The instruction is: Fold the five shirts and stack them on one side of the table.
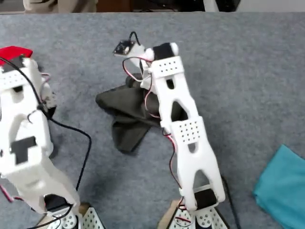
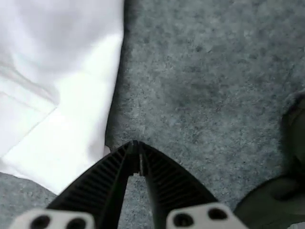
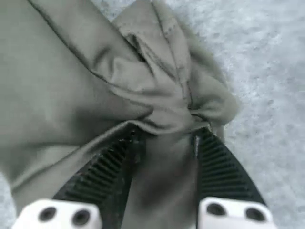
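In the middle, the right gripper (image 3: 164,131) pinches the bunched olive shirt (image 1: 125,117). The left gripper (image 2: 137,149) hangs closed beside a white shirt (image 2: 57,81).

Grey counter (image 1: 248,71) with a short, felt-like pile, mottled lighter and darker, reaching to a straight far edge near the top of the high view. Beyond that edge, a narrow strip of the room (image 1: 114,5): brown at the left, dark just beside it, pale farther along. Same grey pile close up in both wrist views, slightly speckled
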